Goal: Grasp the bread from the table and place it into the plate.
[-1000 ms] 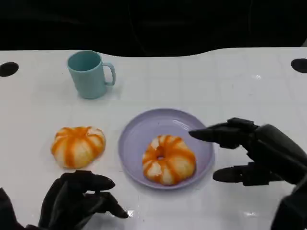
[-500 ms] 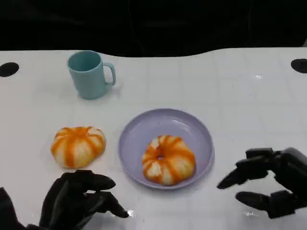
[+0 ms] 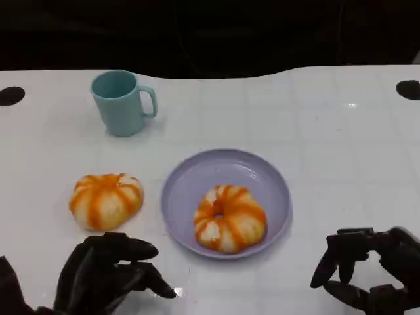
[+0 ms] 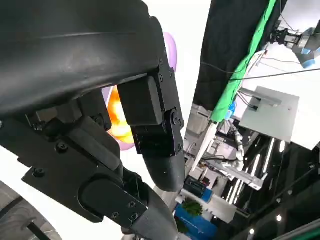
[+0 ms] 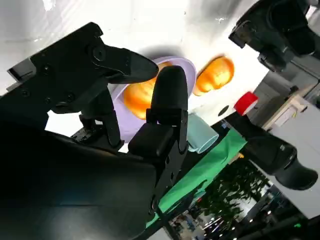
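One orange-striped bread (image 3: 230,218) lies inside the lilac plate (image 3: 266,177) at the table's middle; the right wrist view shows that bread (image 5: 136,98) and plate (image 5: 182,66) past the fingers. A second orange-striped bread (image 3: 106,200) sits on the table left of the plate, also seen as bread (image 5: 215,75). My right hand (image 3: 367,275) hovers at the near right, clear of the plate, fingers closing and holding nothing. My left hand (image 3: 108,272) hovers near the front edge just below the second bread, fingers loosely spread, holding nothing. The left wrist view shows bread (image 4: 118,120) beyond its fingers (image 4: 155,125).
A teal mug (image 3: 122,102) stands at the back left, handle pointing right. Two dark holes (image 3: 12,94) mark the table's far corners. The white table (image 3: 341,144) is bare to the right of the plate.
My right hand has pulled back from over the plate's right rim to the near right corner. The bread stays in the plate. The left hand has not moved.
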Controlling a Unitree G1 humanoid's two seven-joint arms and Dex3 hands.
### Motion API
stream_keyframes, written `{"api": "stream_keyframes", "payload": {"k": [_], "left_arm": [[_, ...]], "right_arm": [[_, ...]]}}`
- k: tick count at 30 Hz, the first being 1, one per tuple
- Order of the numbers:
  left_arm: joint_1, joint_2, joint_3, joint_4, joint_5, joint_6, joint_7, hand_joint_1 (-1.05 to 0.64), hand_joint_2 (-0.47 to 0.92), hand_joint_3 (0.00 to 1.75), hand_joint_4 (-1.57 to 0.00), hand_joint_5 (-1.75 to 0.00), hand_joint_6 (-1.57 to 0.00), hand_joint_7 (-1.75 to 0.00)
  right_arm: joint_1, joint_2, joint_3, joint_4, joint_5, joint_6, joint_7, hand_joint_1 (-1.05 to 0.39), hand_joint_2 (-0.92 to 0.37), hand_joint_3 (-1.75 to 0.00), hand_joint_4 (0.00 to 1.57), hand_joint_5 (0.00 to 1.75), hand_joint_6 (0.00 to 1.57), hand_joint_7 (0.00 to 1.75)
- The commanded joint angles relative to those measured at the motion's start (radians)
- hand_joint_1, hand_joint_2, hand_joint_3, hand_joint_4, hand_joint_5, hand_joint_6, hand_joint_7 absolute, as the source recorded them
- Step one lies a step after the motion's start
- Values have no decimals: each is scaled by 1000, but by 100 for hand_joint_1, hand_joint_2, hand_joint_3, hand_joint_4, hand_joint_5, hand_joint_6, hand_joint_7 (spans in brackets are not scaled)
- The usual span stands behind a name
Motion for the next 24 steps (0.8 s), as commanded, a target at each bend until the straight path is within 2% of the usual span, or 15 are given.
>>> {"api": "stream_keyframes", "payload": {"k": [1, 10, 15, 24], "left_arm": [[-1, 20, 7, 0, 4, -1, -1, -95, 67, 0, -157, -43, -157, 0], [-5, 21, 10, 11, 2, -15, -10, -94, 67, 0, -157, -42, -157, 0], [-6, 23, 10, 15, 3, -16, -12, -94, 67, 0, -157, -42, -157, 0], [-10, 27, 14, 26, -3, -9, -17, -95, 66, 0, -157, -42, -157, -1]], "right_arm": [[-31, 25, -22, 71, -3, -74, -34, -22, -48, -99, 71, 166, 70, 123], [-62, 48, -29, 147, -13, -134, -55, -24, -48, -101, 68, 168, 67, 126], [-73, 58, -28, 168, -26, -160, -69, -22, -44, -106, 70, 167, 68, 128], [-84, 70, -31, 199, -51, -176, -94, -21, -41, -109, 73, 165, 70, 126]]}}
